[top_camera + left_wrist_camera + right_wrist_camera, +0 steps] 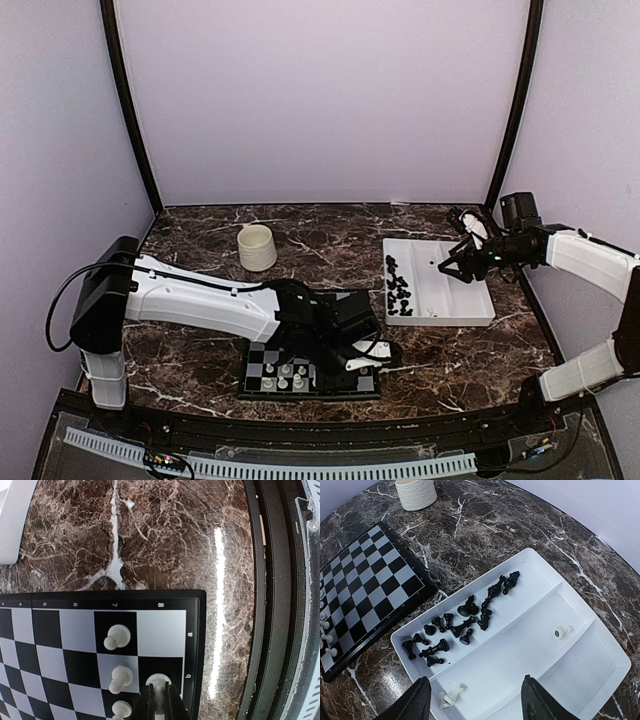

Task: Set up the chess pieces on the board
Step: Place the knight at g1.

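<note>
The flat square chessboard with black and light-grey checks (258, 372) lies at lower centre of the top view, largely hidden under the left arm (200, 300). At the bottom edge of its wrist view, the left gripper (160, 695) has its jaws clamped on a white plastic chessman (159, 681) over a dark square by the board's right rim, with three white pawns (117, 636) just left of it. The right gripper (477, 702) holds its jaws apart, empty, above the white compartmented plastic tray (600, 680), where black chessmen (465, 615) lie heaped and three white chessmen (563, 631) lie apart. A cream ribbed cup (257, 247) stands upper left on the dark marble table (200, 225)
</note>
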